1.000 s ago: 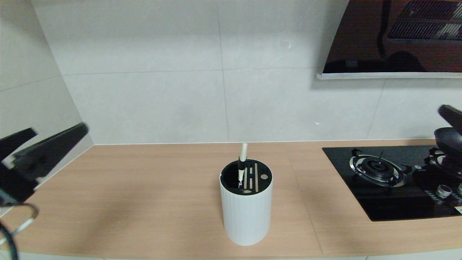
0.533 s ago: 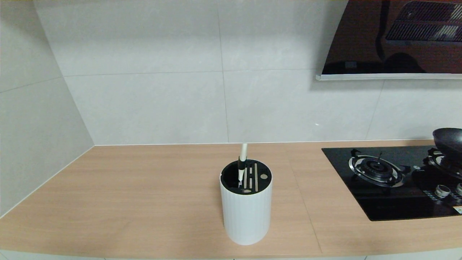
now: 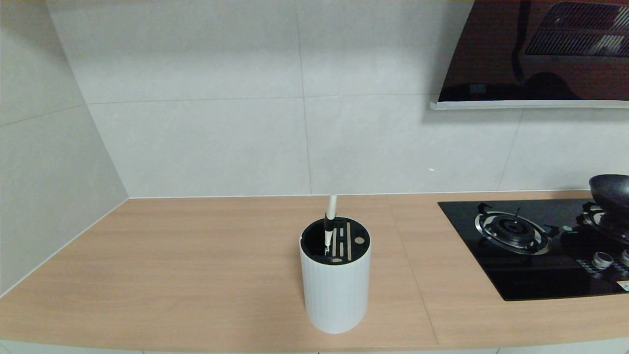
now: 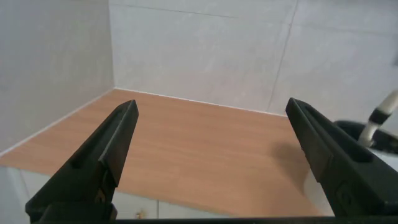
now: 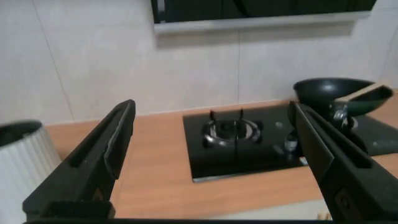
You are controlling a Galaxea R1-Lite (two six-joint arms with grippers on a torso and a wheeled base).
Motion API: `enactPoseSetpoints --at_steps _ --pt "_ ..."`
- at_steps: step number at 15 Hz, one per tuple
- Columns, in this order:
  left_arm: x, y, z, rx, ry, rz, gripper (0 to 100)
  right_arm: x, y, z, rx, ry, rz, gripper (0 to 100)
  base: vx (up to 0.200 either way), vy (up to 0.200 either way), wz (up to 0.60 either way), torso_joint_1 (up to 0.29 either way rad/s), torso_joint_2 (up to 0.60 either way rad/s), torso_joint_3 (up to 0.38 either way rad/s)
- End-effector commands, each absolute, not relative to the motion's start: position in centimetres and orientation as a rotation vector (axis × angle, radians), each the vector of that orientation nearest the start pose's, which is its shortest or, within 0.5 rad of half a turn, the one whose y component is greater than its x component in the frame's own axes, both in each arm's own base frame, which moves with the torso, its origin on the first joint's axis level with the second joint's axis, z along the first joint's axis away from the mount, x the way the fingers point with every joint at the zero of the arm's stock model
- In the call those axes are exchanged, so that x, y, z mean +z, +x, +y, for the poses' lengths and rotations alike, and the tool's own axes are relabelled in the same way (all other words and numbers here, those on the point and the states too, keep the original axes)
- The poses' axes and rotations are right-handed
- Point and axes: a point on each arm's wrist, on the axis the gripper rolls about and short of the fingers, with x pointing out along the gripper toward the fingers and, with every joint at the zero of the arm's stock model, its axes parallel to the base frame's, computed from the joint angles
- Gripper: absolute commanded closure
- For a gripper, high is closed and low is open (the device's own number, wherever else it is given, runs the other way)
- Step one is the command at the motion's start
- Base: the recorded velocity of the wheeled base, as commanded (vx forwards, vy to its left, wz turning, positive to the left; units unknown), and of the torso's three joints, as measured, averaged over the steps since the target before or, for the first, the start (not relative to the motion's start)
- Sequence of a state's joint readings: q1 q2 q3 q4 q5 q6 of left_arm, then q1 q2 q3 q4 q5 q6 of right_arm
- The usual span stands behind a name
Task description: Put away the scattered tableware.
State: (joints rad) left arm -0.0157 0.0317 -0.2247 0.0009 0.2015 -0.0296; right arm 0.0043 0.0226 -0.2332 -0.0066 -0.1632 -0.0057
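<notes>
Left tool and right tool released; holder stands near stove bearing wok.

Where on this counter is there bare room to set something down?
The widest bare patch of countertop runs from the left wall to the white utensil holder. A narrower strip lies between the holder and the gas hob. The hob end is crowded: burners and a wok.

The head view looks forward and down over the worktop. Both wrist views sit low off its front edge, facing the wall and sharing the white holder.
</notes>
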Motion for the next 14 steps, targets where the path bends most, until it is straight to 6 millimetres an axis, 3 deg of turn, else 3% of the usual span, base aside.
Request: enactPoseSetpoints --at_steps 1,3,14 --pt "11.0 -3.4 0.4 0.188 -0.022 -0.148 0 11.2 -3.5 -0.4 -0.161 0.007 -0.150 0 0.000 0.000 0.00 0.000 0.00 0.000" --pt "8.0 -2.3 0.2 0.072 -0.003 -0.041 0 8.6 -2.4 -0.3 -0.154 -0.003 -0.099 0 0.000 0.000 0.00 0.000 0.00 0.000" --pt "7.5 -2.3 0.0 0.008 -0.003 0.000 0 7.6 -2.3 -0.1 -0.063 -0.011 0.002 0 0.000 0.000 0.00 0.000 0.00 0.000"
